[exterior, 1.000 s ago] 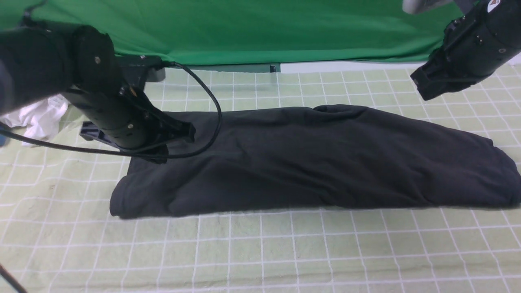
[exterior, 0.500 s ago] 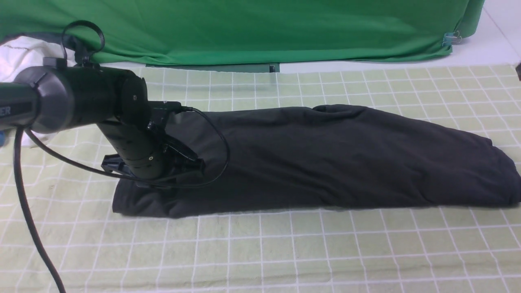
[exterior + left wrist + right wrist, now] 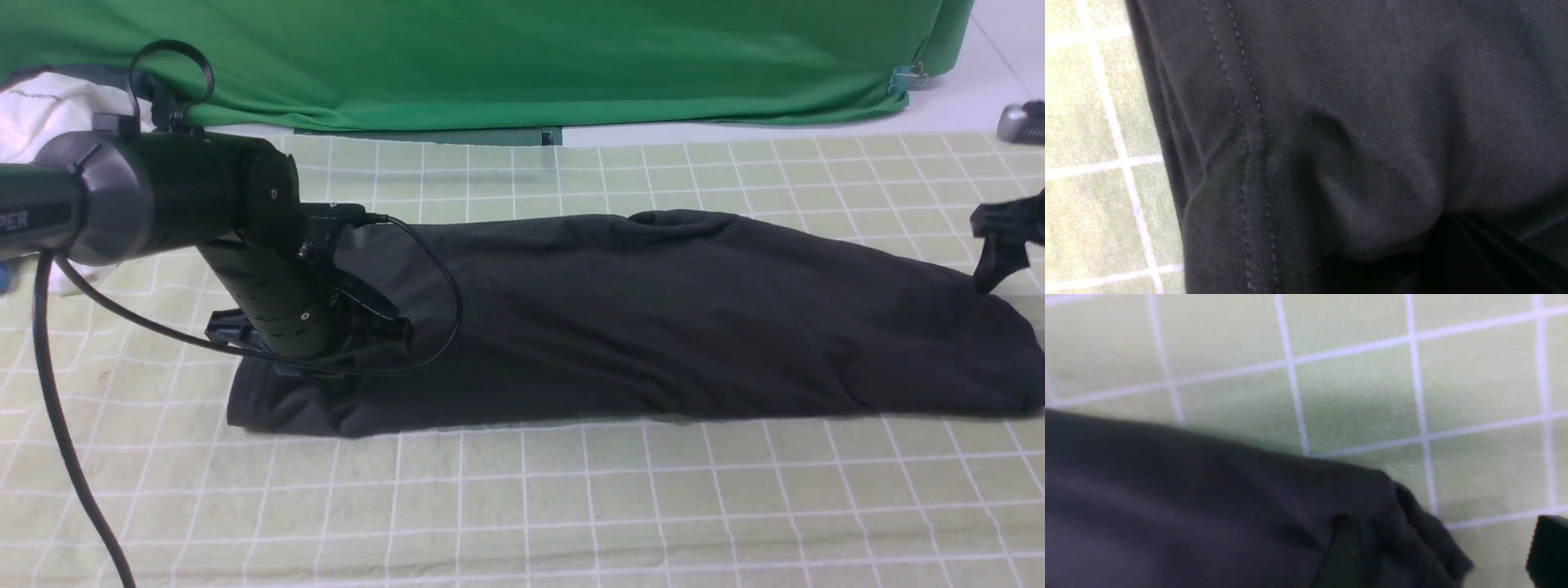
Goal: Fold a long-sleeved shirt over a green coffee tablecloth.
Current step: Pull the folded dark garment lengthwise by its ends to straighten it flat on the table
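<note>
Pale yellow-green with thin white squares, the green coffee tablecloth (image 3: 522, 506) lies flat and fills the near part of the front view. A black cable (image 3: 57, 441) hangs down over its near left side.

A little farther in, across the middle, we see the long-sleeved shirt (image 3: 653, 318). It is black and soft. It is folded into one long band that runs from left to right on the tablecloth.

The left end effector (image 3: 322, 359) points down and sits on the left end of the shirt. Its tips are hidden by the arm and lost in the dark shirt. It is closed, but we cannot tell if it has any cloth in it. In the left wrist view the shirt fills almost everything. Two rows of stitches (image 3: 1249, 122) run along its edge, and the tablecloth shows just beside that edge.

The right end effector (image 3: 1002, 241) is at the right end of the shirt, by its far corner. In the right wrist view we see its two fingers standing wide apart. One finger (image 3: 1343, 551) is over the shirt. The other finger (image 3: 1549, 551) is over bare tablecloth. The corner of the shirt lies between them. It holds nothing.

Farther back, a white garment (image 3: 33, 106) lies at the far left, behind the left arm. The small grey thing (image 3: 1020, 122) at the far right is part of the right arm. At the very back hangs a plain deep-green fabric (image 3: 490, 57), with a little clip (image 3: 902, 79) on its right end.
</note>
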{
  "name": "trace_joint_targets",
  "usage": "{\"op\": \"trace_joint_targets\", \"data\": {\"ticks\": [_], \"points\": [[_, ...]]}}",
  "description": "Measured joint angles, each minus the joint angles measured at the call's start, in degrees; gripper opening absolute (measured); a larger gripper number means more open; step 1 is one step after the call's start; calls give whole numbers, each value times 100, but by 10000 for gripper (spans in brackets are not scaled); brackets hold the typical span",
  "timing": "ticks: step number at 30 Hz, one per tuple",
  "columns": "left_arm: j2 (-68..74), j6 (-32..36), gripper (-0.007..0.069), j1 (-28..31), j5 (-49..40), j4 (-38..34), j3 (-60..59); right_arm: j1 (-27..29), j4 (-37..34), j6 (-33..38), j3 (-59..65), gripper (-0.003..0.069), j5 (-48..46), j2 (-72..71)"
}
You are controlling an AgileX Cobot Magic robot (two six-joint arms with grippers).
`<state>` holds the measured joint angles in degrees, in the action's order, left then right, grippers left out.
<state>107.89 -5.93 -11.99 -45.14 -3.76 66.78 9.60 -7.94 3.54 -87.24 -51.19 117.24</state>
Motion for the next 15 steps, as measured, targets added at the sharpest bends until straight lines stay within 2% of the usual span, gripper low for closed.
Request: {"op": "trace_joint_targets", "data": {"ticks": [3, 5, 7, 9, 10, 11, 15], "points": [[0, 42, 11, 0, 6, 0, 0, 0, -6, -8, 0, 506, -4, 216], [7, 42, 11, 0, 6, 0, 0, 0, -18, 3, 0, 438, -25, 307], [7, 42, 11, 0, 6, 0, 0, 0, -57, 49, 0, 328, -32, 313], [7, 42, 11, 0, 11, 0, 0, 0, -73, 139, 0, 147, -21, 272], [7, 42, 11, 0, 12, 0, 0, 0, -79, 162, -12, 93, -20, 248], [7, 42, 11, 0, 12, 0, 0, 0, -79, 176, -27, 69, -20, 234], [7, 42, 11, 0, 12, 0, 0, 0, -72, 284, -223, 62, -58, 161]]}}
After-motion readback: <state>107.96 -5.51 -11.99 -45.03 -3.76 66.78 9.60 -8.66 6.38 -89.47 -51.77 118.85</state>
